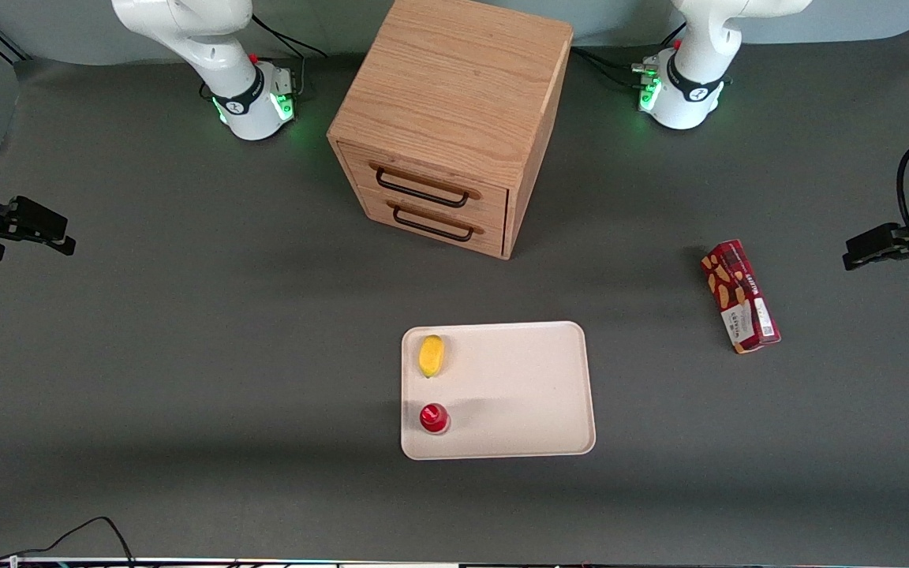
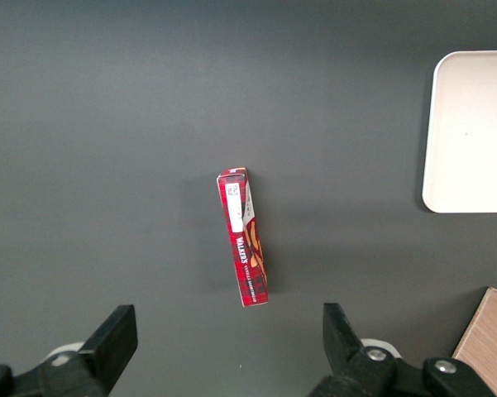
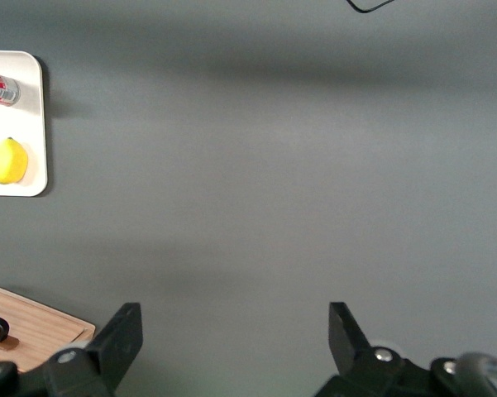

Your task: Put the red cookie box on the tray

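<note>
The red cookie box (image 1: pixel 740 296) stands on its long narrow side on the dark table mat toward the working arm's end, its white label end nearer the front camera. In the left wrist view the red cookie box (image 2: pixel 244 238) rests on the mat, apart from the fingers. My left gripper (image 1: pixel 858 252) hovers above the mat, out past the box toward the table's end. The gripper (image 2: pixel 229 331) is open, with nothing between its fingers. The cream-white tray (image 1: pixel 518 386) lies at the table's middle, nearer the front camera than the box; a corner of the tray (image 2: pixel 471 132) shows in the wrist view.
A wooden two-drawer cabinet (image 1: pixel 450 118) stands at mid-table, farther from the front camera than the tray. A yellow fruit (image 1: pixel 431 355) and a small round red object (image 1: pixel 433 418) sit on the tray. A black cable (image 1: pixel 68 540) lies at the table's front edge.
</note>
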You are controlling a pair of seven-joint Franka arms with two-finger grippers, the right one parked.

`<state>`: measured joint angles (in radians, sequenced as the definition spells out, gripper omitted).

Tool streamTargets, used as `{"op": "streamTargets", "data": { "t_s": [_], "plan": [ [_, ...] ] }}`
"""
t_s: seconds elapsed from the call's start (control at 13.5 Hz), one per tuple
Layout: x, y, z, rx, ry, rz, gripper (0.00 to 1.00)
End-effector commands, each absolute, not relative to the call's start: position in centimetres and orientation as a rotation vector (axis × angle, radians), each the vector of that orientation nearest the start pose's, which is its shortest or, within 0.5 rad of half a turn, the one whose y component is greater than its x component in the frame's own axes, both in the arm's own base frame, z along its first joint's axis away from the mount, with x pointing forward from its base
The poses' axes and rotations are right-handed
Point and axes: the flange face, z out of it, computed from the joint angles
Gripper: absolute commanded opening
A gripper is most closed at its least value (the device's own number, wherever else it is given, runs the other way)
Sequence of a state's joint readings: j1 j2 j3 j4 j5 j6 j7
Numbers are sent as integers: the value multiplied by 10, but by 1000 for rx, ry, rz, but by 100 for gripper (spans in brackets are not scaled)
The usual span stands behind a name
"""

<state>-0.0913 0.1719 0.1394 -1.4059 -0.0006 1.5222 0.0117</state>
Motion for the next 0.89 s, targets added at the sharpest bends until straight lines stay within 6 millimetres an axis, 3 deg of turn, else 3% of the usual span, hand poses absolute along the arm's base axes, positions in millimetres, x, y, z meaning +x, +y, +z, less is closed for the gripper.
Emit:
{"op": "streamTargets", "data": {
  "t_s": [0.0,0.22,0.37,0.59,0.81],
  "plan": [
    [600,20,603,-3112,-31,98,100],
    [598,18,603,-3115,-39,124,100],
    [592,20,591,-3101,-26,220,100],
    [575,28,543,-3090,-61,297,100],
    [553,47,472,-3100,-102,247,100]
  ]
}}
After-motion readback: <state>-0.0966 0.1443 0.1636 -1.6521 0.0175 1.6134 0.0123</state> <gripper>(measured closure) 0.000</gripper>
